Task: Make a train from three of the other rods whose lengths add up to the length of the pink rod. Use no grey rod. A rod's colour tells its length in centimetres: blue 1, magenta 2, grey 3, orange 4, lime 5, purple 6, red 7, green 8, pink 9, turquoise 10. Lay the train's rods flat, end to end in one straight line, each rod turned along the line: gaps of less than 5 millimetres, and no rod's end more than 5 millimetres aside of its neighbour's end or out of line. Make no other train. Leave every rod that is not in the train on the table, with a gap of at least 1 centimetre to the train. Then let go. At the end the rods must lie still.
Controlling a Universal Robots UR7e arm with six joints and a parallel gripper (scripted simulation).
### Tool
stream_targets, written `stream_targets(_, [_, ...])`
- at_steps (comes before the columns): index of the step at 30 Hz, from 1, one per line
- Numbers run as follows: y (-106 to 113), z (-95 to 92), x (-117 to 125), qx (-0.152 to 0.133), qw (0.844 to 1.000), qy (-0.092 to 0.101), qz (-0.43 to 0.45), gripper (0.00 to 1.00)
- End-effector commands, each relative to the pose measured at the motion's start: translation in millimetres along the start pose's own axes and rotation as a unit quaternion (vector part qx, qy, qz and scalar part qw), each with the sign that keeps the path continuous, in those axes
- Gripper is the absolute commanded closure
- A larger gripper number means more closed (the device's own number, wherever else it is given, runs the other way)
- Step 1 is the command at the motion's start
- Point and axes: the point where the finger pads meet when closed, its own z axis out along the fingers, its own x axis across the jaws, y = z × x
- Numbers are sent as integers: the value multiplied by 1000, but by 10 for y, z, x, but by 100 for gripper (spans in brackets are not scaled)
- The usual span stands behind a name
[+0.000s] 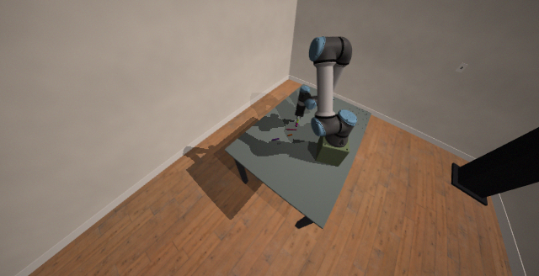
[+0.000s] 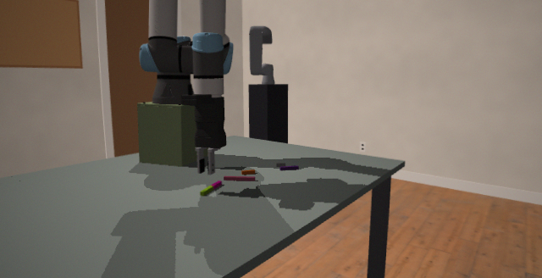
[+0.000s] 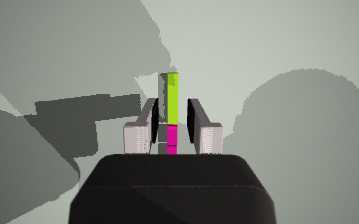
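A lime rod (image 3: 172, 97) and two magenta rods (image 3: 172, 139) lie flat on the table, end to end in one line; they also show in the exterior view as lime (image 2: 207, 191) and magenta (image 2: 217, 184). My gripper (image 3: 172, 112) is open and empty. It hangs a little above them, with the fingers on either side of the line and clear of the rods; it also shows in the exterior view (image 2: 205, 165). The pink rod (image 2: 239, 178) lies just right of the three. An orange rod (image 2: 248, 171) lies behind it.
A purple rod (image 2: 289, 168) and a small grey rod (image 2: 280, 164) lie farther right, towards the table's edge. The arm's green base block (image 2: 166, 133) stands behind the gripper. The table edge (image 2: 322, 219) runs at the right.
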Motion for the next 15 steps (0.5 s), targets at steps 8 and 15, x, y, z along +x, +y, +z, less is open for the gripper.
stream_targets(8, [-4, -342, -3, 1, 1000, -1, 0, 46])
stream_targets(15, [-3, -392, -3, 1, 1000, -1, 0, 46])
